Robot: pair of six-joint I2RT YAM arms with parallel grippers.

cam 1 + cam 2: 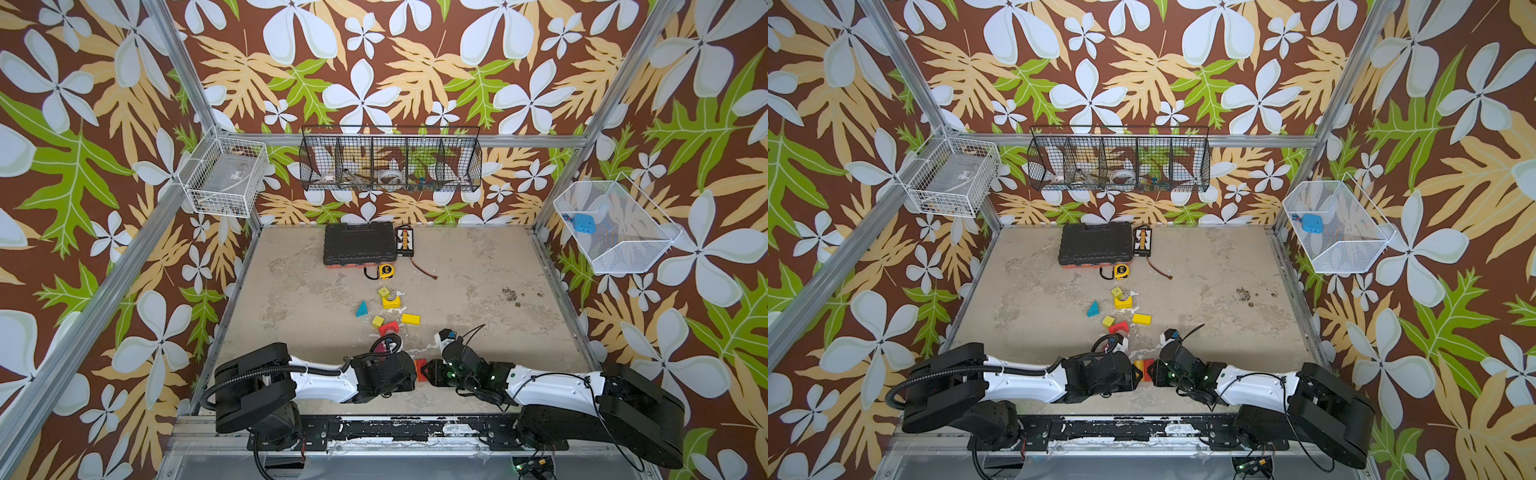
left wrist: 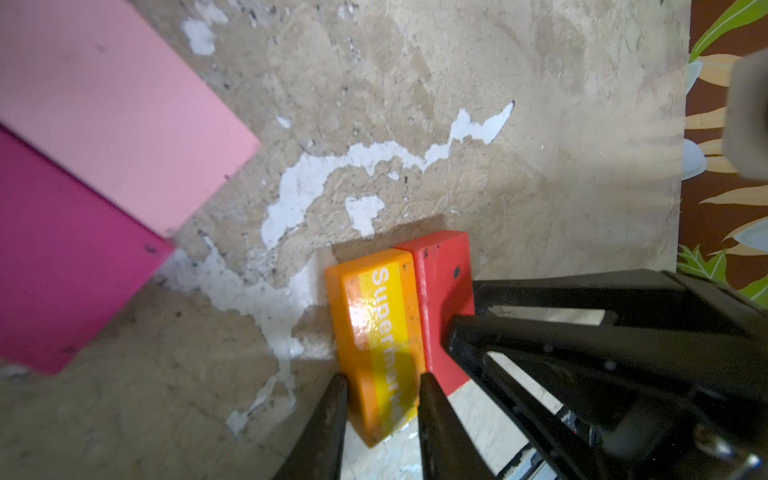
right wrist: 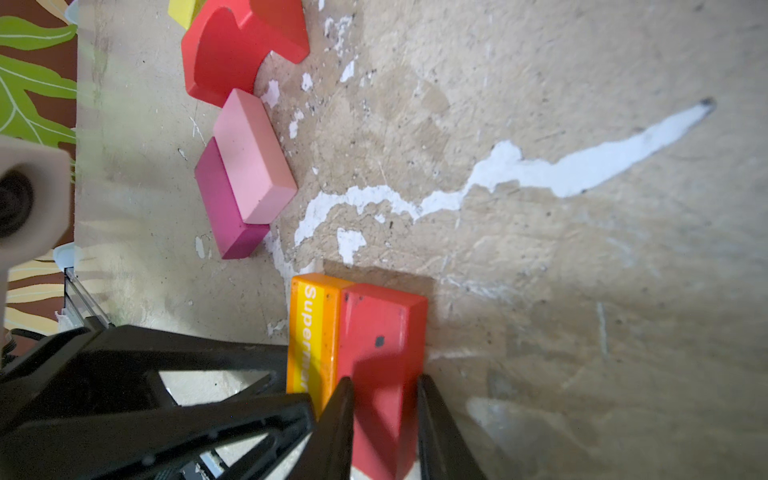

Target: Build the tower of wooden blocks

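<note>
Two bricks, two grips, and very little room between them: that is my worry. The left tool is closed narrow on the orange block. The right tool is pinched just as narrow on the red brick. The two bricks stand flank to flank, touching, so each tool has one finger down at the shared seam. If I lift either brick, I judge its inner finger may drag the neighbour up or tip it over. If I swing the arms, the two tools, nearly nose to nose in both top views, may knock together. Each grip seems to sit near one end of its brick, so a lifted piece could pivot and slip. No tower stands yet, as far as I can tell; this pair on the counter looks like a first course at most. The orange block is glossy, with a yellow stripe and white lettering; the red brick is matt, scuffed, with a dark chip. Beyond the right tool's tips a pink brick lies touching a magenta brick, then a red arch. Further out from both tools, in a top view, lie the teal wedge, a yellow arch, a yellow brick and a yellow cube, all loose.
</note>
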